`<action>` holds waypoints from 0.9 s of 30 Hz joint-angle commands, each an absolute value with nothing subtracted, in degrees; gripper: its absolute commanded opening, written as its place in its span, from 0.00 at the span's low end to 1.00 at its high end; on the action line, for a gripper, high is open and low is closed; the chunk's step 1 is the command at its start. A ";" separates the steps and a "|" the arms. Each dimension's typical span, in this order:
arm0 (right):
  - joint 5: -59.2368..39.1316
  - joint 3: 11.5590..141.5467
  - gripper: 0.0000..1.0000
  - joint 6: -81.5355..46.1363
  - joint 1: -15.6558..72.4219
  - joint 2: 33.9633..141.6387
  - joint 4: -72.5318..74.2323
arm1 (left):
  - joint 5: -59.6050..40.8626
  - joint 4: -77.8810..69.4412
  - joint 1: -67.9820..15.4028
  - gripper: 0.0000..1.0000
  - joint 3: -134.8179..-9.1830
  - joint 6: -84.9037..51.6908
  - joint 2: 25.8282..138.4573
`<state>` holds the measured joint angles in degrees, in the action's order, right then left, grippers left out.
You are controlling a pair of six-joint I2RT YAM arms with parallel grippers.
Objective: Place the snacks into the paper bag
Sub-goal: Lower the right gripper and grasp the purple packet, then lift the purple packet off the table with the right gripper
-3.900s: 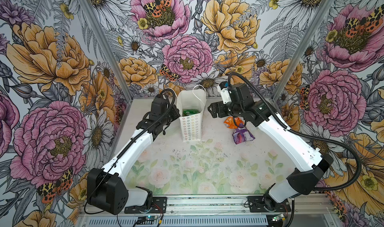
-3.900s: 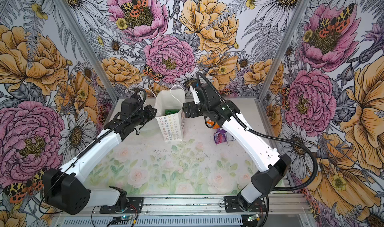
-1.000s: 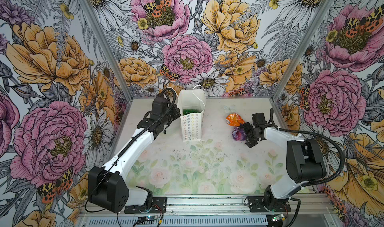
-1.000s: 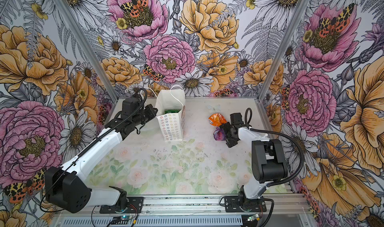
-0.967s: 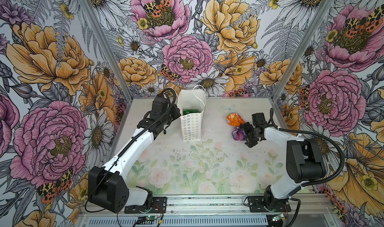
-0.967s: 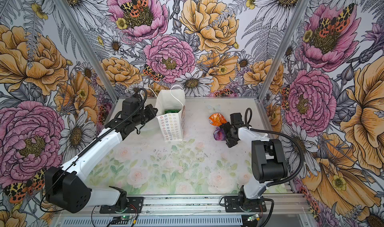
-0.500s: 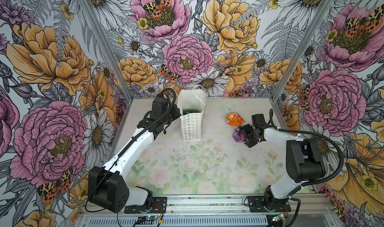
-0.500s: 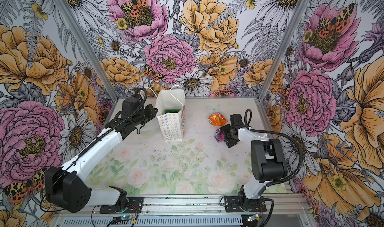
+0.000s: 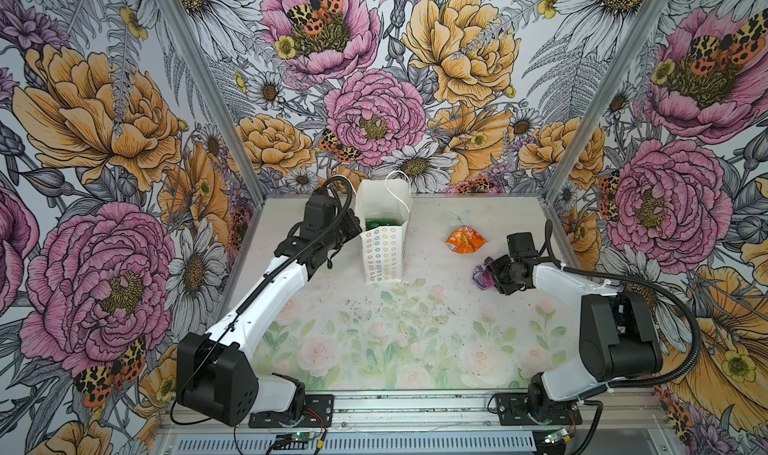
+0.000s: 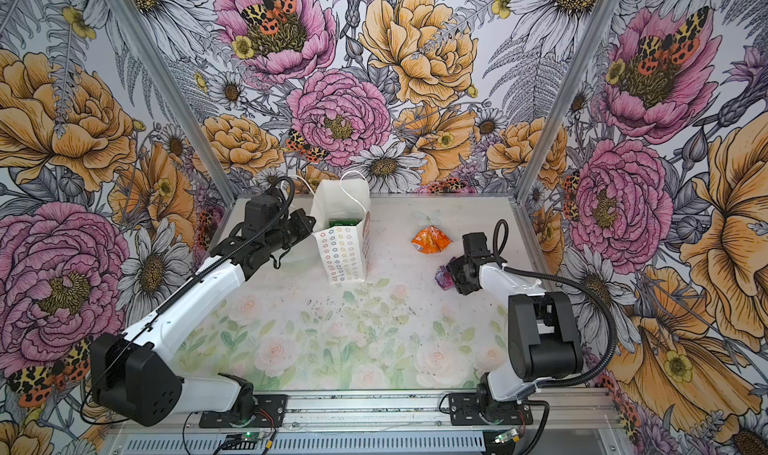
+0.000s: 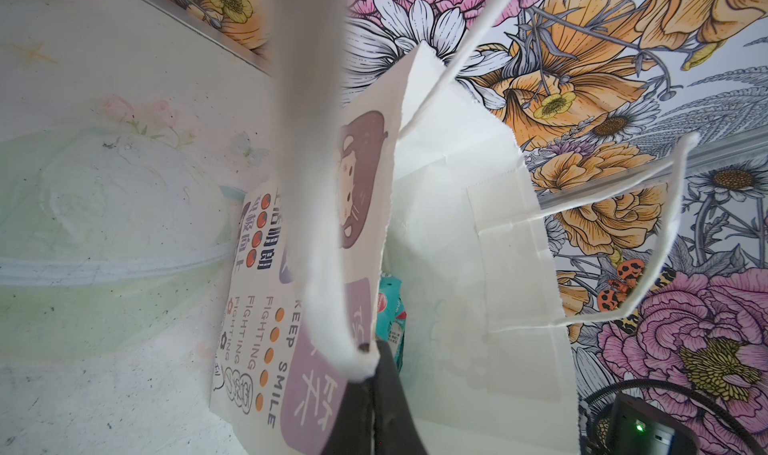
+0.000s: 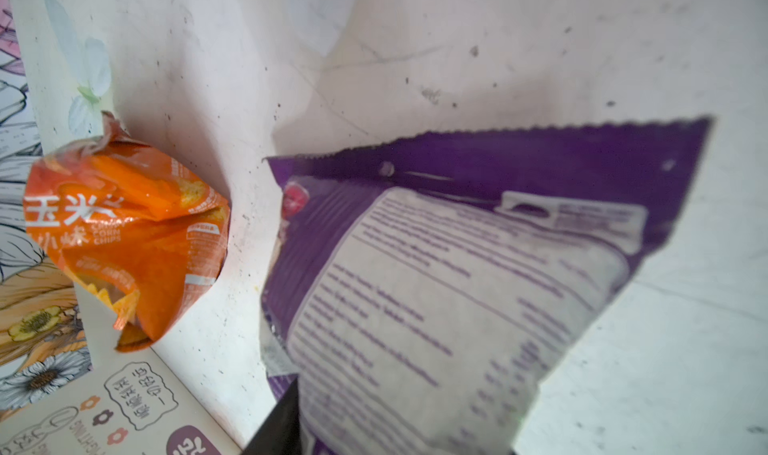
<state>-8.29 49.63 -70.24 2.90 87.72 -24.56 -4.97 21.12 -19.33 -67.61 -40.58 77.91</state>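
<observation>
The white paper bag (image 9: 384, 257) (image 10: 343, 257) stands upright at the back of the table. My left gripper (image 9: 355, 228) (image 11: 372, 374) is shut on its rim where a string handle meets it. Green (image 9: 380, 224) and teal (image 11: 390, 307) snacks lie inside the bag. At the right, my right gripper (image 9: 488, 274) (image 12: 395, 432) lies low on the table. It is closing on the purple snack (image 9: 481, 275) (image 12: 457, 286), whose printed back faces the wrist camera. The orange snack (image 9: 464, 239) (image 12: 124, 241) lies loose just behind the purple one.
A pale round pattern is printed on the table against the bag's left side, under my left gripper. Flowered walls close in the table on the left, back and right. A metal rail (image 9: 415, 407) runs along the front.
My right gripper's jaws are closing on the purple snack, and it has shifted a little to the left with the gripper. The left arm and the bag have not moved.
</observation>
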 commanded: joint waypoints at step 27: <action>-11.69 54.52 0.00 -57.56 2.42 82.22 -25.93 | -5.80 21.74 -19.64 0.00 -68.71 -40.88 78.46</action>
<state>-9.69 51.75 -60.45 2.63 82.26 -26.76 -4.97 21.12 -19.33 -67.61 -40.58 77.91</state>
